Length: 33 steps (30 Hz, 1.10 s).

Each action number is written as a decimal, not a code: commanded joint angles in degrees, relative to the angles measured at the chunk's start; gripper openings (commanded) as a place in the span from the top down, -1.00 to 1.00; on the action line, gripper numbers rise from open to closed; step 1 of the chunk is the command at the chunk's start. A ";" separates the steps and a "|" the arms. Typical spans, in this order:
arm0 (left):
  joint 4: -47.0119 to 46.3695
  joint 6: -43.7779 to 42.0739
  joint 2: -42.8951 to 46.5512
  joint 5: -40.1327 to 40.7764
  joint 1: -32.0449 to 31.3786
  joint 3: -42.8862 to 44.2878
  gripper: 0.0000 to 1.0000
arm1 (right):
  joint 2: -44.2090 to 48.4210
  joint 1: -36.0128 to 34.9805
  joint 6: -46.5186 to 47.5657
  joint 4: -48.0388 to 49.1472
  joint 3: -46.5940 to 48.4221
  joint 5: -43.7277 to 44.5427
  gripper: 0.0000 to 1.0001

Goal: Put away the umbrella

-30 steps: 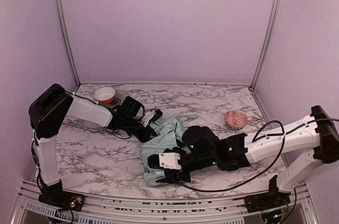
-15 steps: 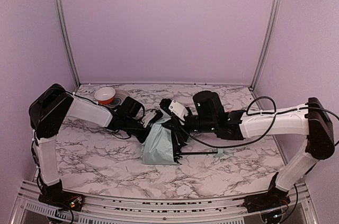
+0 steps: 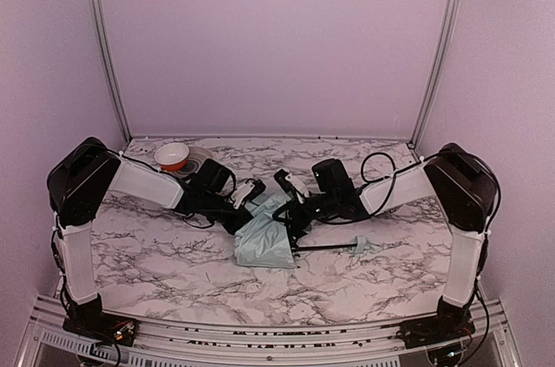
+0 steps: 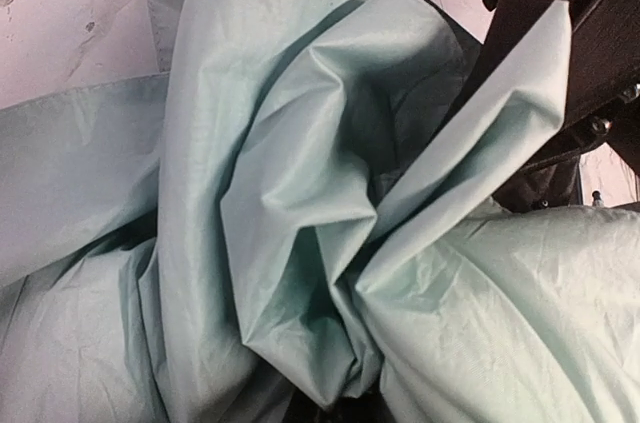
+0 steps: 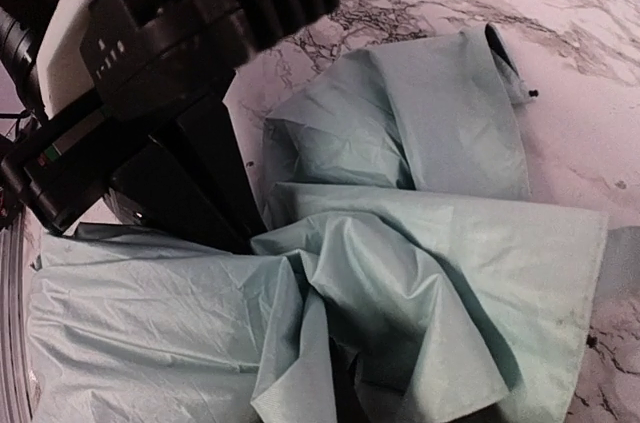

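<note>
Evidently little is done, since the umbrella (image 3: pixel 264 244) lies loose mid-bench (image 3: pixel 156 254), mint canopy crumpled and black shaft jutting rightward, while the left fingers (image 3: pixel 255 202) and right fingers (image 3: pixel 295 209) each seem pinched fully closed on canopy folds, nothing furled or strapped.

I noted the umbrella canopy (image 4: pixel 300 193) as thin, creased cloth with a faint sheen. Its shaft (image 3: pixel 325 247) read as matt black. The table (image 3: pixel 156 254) showed a smooth, marble-patterned finish. The frame posts (image 3: pixel 102 46) looked like brushed metal.
</note>
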<state>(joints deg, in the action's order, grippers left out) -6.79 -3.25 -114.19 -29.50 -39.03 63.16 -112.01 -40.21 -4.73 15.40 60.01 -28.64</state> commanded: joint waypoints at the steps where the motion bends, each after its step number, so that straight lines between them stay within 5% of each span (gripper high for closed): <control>1: -1.99 3.82 0.37 -1.34 2.46 -1.46 0.84 | -4.57 1.26 -1.15 -7.69 7.28 -3.27 1.00; 7: -4.56 4.96 3.05 -2.96 4.13 -0.98 0.08 | -5.67 1.45 -2.64 -9.20 8.70 -10.19 1.00; 12: -7.95 5.86 5.94 -7.41 7.10 -3.28 -0.22 | -4.06 1.40 -3.04 -8.95 8.63 -10.50 1.00; 18: -12.04 8.69 11.22 -5.66 11.00 -6.01 -0.29 | -3.06 1.40 -1.78 -10.83 10.57 -11.41 1.00; 24: -23.57 18.81 16.32 -15.15 10.65 -6.88 -0.04 | -1.47 1.40 -1.75 -10.33 10.95 -11.39 1.00; 29: -20.25 10.79 16.17 -14.87 3.99 -8.54 -0.14 | 0.79 1.53 -4.68 -5.18 10.18 -11.35 1.00; 33: -16.69 5.63 16.00 -6.53 1.85 -10.06 -0.31 | 1.80 1.53 -6.69 -3.71 11.10 -12.04 1.00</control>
<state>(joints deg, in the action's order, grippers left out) -26.52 8.16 -98.06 -41.47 -35.66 55.13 -112.84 -39.09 -8.80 7.79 69.14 -39.70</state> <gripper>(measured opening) 0.631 0.005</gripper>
